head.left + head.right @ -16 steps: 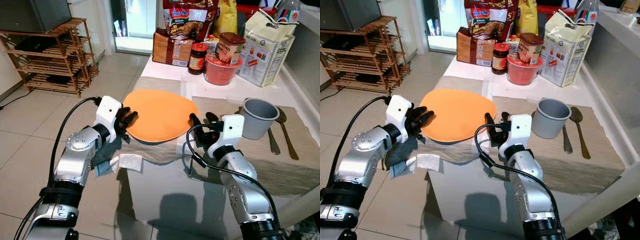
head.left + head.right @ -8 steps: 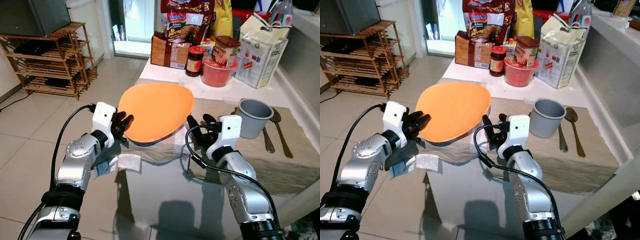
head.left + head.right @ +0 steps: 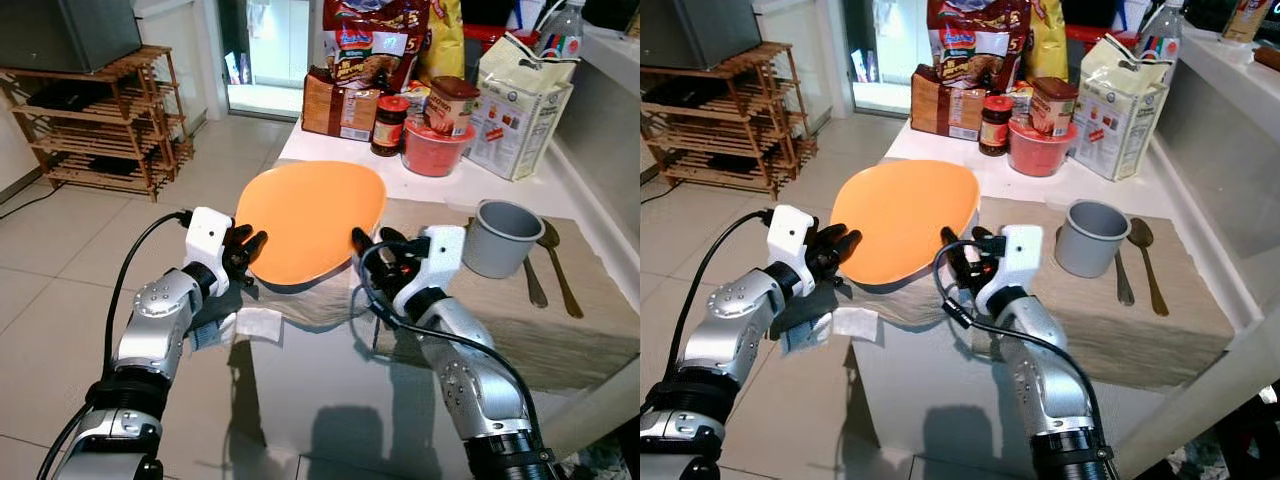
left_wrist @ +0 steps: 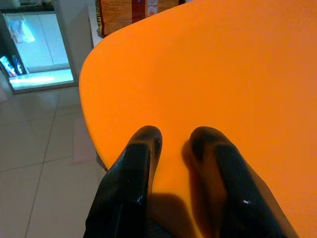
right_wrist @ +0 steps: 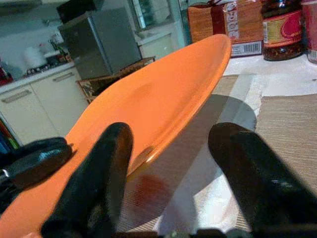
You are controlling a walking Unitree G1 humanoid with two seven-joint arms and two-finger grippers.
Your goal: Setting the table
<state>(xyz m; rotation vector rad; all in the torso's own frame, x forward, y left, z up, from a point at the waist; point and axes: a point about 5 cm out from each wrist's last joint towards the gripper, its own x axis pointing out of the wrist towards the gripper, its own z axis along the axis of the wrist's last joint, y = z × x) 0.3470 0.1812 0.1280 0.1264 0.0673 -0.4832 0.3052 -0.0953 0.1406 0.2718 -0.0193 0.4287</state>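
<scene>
An orange plate [image 3: 312, 220] hangs tilted above the near left part of the table, its far edge raised. My left gripper [image 3: 245, 250] is shut on the plate's near left rim, and its fingertips [image 4: 143, 144] lie on the orange surface. At the plate's near right rim my right gripper [image 3: 372, 250] stands open. In the right wrist view one of its fingers [image 5: 99, 188] is over the plate [image 5: 163, 104] and the other is beside the rim. A grey cup [image 3: 497, 237] stands on the beige placemat [image 3: 580, 330], with a spoon [image 3: 555, 265] next to it.
Groceries crowd the back of the table: a red bowl [image 3: 437, 150], a jar [image 3: 388, 121], a flour bag [image 3: 520, 90] and snack packs. A white tissue [image 3: 258, 323] lies at the near left table edge. A wooden rack [image 3: 110, 120] stands on the tiled floor to the left.
The plate has come up off the table and tilted further, held by my left gripper. My right gripper has moved left to the plate's right rim.
</scene>
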